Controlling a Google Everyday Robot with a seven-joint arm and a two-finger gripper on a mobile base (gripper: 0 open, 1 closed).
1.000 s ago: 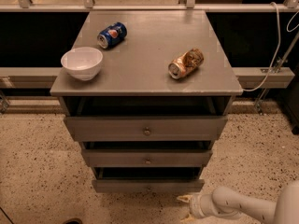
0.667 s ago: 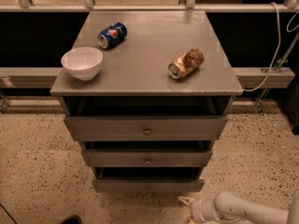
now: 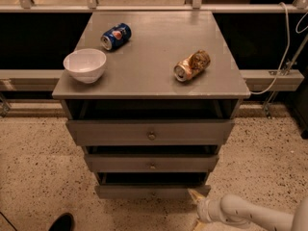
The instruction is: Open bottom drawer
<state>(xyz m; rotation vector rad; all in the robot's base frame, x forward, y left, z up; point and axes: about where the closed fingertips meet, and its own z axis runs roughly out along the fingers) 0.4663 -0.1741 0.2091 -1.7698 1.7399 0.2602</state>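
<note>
Bottom drawer (image 3: 144,192) is the lowest and slimmest of the three grey fronts, down by the floor on the near face of the cabinet. We can't make out its knob from this angle. There's a dark gap above the front, and we can't tell if the drawer is slightly out or if that's just the recess. We'd call it not opened yet.

Gripper (image 3: 196,209) sits low at the near right, just beside the drawer's right end, with the arm coming in from the right edge. The jaws look spread: one pale tip is up by the front's corner, the other lower, and nothing is between them. We read this as an approach. It's at drawer height but right of centre, so a knob grasp would need a shift left. Hooking the right end or the gap above is the other option from here.

Middle drawer (image 3: 152,163) and top drawer (image 3: 151,133) are stacked above, each with a small round centre knob, both apart from the gripper.

On the worktop (image 3: 154,42) there's a white bowl (image 3: 85,65) at near left, a blue can (image 3: 115,36) on its side at far left and a dented gold can (image 3: 192,65) on its side right of centre. None is in the pull path, but we reckon a hard yank could roll the cans.

Speckled stone floor (image 3: 38,153), with a dark shoe-like shape (image 3: 61,223) at the near left edge. Behind the cabinet there's a grey rail (image 3: 269,78) against a dark backdrop, and a white cable (image 3: 284,42) hangs at far right.
</note>
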